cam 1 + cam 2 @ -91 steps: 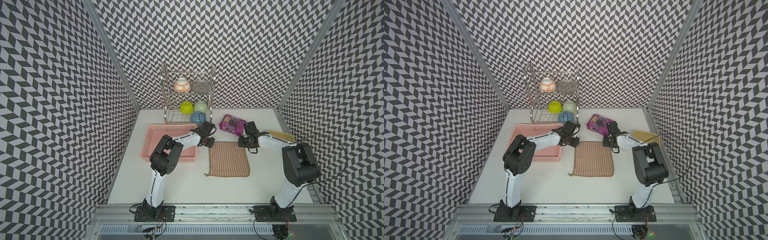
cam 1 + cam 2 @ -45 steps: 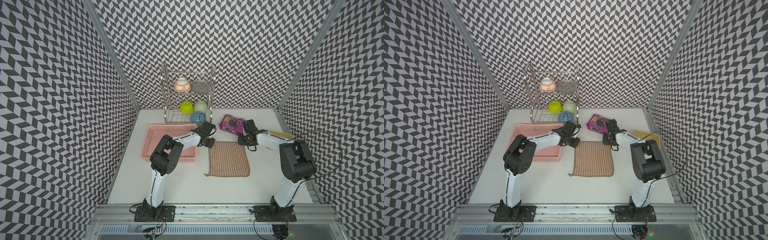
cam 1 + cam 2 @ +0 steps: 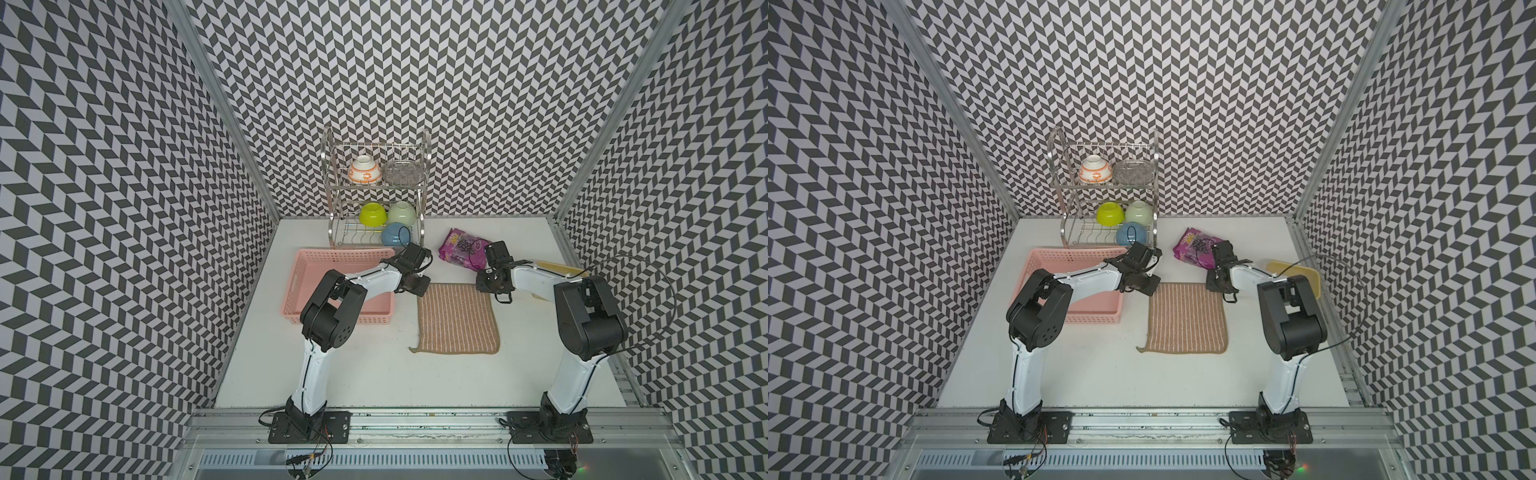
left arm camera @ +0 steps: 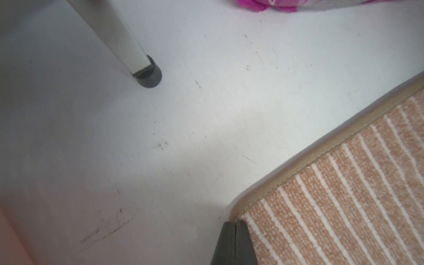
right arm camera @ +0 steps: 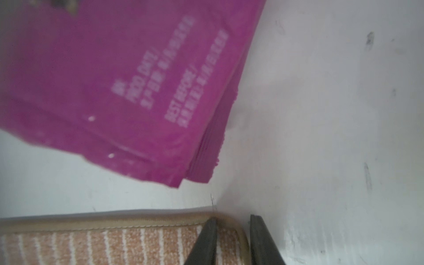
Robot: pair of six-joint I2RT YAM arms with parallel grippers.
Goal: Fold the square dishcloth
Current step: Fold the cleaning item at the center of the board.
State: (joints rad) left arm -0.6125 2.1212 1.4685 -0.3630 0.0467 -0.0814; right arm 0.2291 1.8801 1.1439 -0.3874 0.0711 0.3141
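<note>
The square dishcloth (image 3: 455,318) (image 3: 1185,318), brown with thin pale stripes, lies flat and unfolded mid-table in both top views. My left gripper (image 3: 417,286) (image 4: 234,223) sits low at its far left corner, jaws shut together on the corner's edging. The cloth (image 4: 344,195) spreads away from the tips. My right gripper (image 3: 486,286) (image 5: 231,218) is down at the far right corner, still open: one finger rests on the cloth (image 5: 114,241), the other on the bare table, with the rounded corner edge in the gap.
A pink basket (image 3: 345,257) stands left of the cloth under the left arm. A wire dish rack (image 3: 374,199) with bowls is at the back, its foot (image 4: 148,75) close by. A purple snack bag (image 3: 463,249) (image 5: 137,80) lies just beyond the right gripper. A yellow board (image 3: 1293,270) lies at the right edge.
The left jaws have closed at the far left corner. The right jaws have narrowed around the far right corner, and the right arm's elbow has swung inward.
</note>
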